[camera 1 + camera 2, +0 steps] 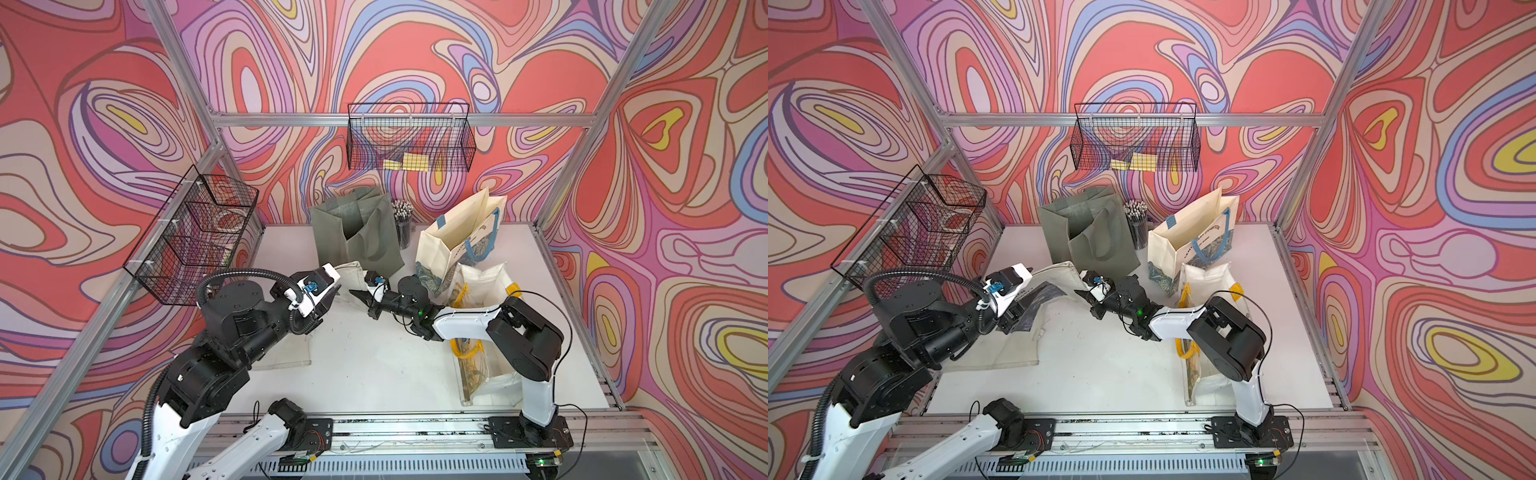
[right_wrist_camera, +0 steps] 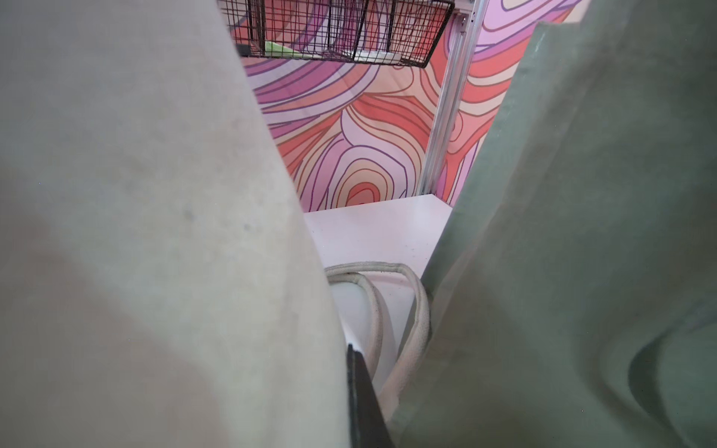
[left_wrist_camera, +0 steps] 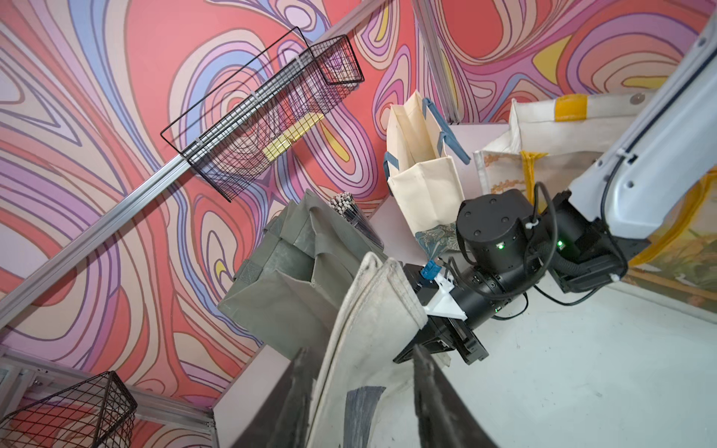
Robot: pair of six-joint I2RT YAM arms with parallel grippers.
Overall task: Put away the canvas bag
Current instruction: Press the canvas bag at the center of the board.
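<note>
Right claw is clenched on the canvas bag, lifted mid-frame before the green bag, while the left claw gapes around it, so stowing it looks undone.

On my right wrist feed the off-white canvas bag is a close blur, hiding all but one dark finger of the right gripper. Lower right in both top views, my right arm covers the middle of the clear yellow-handled bag.

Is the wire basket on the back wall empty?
No, yellow flat items lie inside the back wire basket, seen plainly in a top view.
</note>
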